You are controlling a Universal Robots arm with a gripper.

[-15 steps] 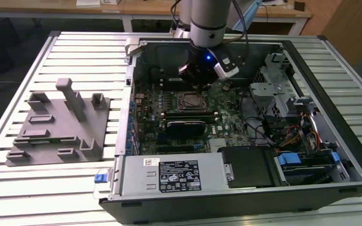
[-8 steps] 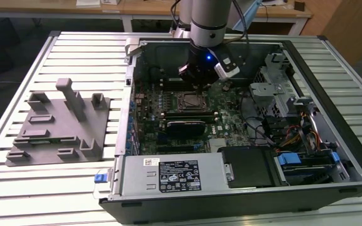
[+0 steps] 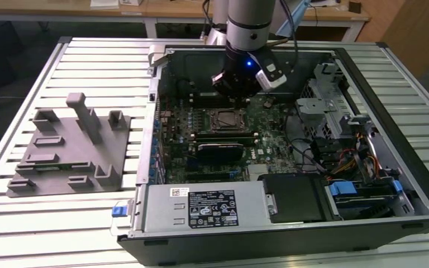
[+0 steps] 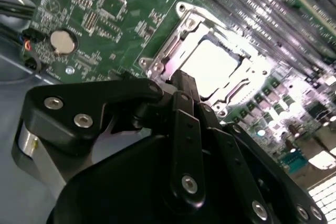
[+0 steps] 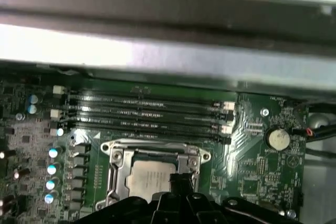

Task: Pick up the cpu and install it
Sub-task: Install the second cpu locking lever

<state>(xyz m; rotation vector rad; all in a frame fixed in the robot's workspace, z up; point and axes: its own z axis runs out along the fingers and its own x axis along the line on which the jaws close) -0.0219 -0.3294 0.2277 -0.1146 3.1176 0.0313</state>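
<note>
The cpu (image 5: pixel 149 179), a silvery square chip, lies flat inside the metal-framed socket (image 5: pixel 113 169) on the green motherboard. In the second wrist view the cpu (image 4: pixel 212 66) shows bright within the socket frame (image 4: pixel 173 45). My gripper (image 5: pixel 178 179) hangs just above the socket's edge, its black fingers drawn together into one tip with nothing between them. In the second wrist view the gripper (image 4: pixel 181 80) covers part of the socket rim. In the exterior view the gripper (image 3: pixel 238 90) hovers over the socket (image 3: pixel 224 119) in the open computer case (image 3: pixel 415 184).
A grey plastic tray with upright posts (image 3: pixel 69 151) lies on the slatted table at the exterior view's left. Memory slots (image 5: pixel 147 114) and the case wall (image 5: pixel 157 51) run beside the socket. A coin battery (image 5: pixel 277 138), cables and a drive cage (image 3: pixel 326 95) crowd the case.
</note>
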